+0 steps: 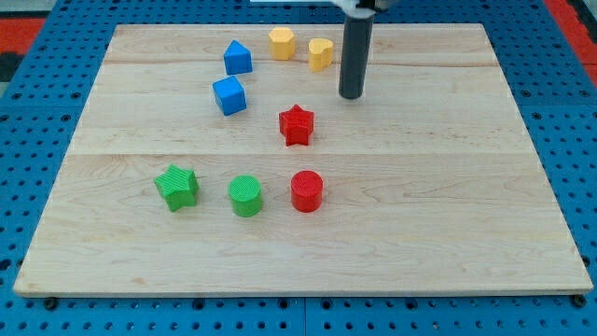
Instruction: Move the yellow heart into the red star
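Observation:
The yellow heart (320, 53) sits near the view's top, right of the yellow hexagon (281, 43). The red star (297, 125) lies below it, near the board's middle. My tip (352, 95) rests on the board to the right of and a little below the yellow heart, apart from it, and up and to the right of the red star. The rod rises to the view's top edge.
A blue house-shaped block (238, 58) and a blue cube (229, 95) lie left of the heart. A green star (177, 187), a green cylinder (246, 196) and a red cylinder (306, 190) form a row lower down. The wooden board (466, 233) lies on a blue pegboard.

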Motion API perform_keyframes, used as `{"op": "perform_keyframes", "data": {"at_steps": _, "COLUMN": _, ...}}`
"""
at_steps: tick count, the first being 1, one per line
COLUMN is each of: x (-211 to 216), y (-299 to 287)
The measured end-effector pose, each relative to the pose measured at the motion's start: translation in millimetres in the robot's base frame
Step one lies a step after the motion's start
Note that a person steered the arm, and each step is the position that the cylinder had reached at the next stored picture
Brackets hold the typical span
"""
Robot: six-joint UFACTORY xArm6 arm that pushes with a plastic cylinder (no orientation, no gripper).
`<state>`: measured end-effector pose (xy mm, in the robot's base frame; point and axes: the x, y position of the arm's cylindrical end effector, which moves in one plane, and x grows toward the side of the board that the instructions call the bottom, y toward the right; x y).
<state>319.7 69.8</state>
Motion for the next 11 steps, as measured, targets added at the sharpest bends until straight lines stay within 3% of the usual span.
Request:
{"op": "perform_keyframes", "data": {"at_steps": 2, "x": -93, "y": -16}}
{"op": "perform_keyframes", "data": {"at_steps": 3, "x": -95, "y": -96}}
{"op": "perform_keyframes", "data": {"at_steps": 5, "x": -27, "y": -63}}
{"op": "perform_keyframes", "data": {"at_steps": 6, "x": -10, "y": -91}}
{"op": "perform_keyframes", "data": {"at_steps": 7, "x": -45, "y": -113}}
{"op": "perform_keyframes", "data": {"at_steps": 8, "x": -92, "y": -79}}
{"op": "perform_keyframes", "data": {"at_steps": 9, "x": -85, "y": -31}}
{"op": "perform_keyframes", "data": {"at_steps": 11, "x": -4, "y": -43}}
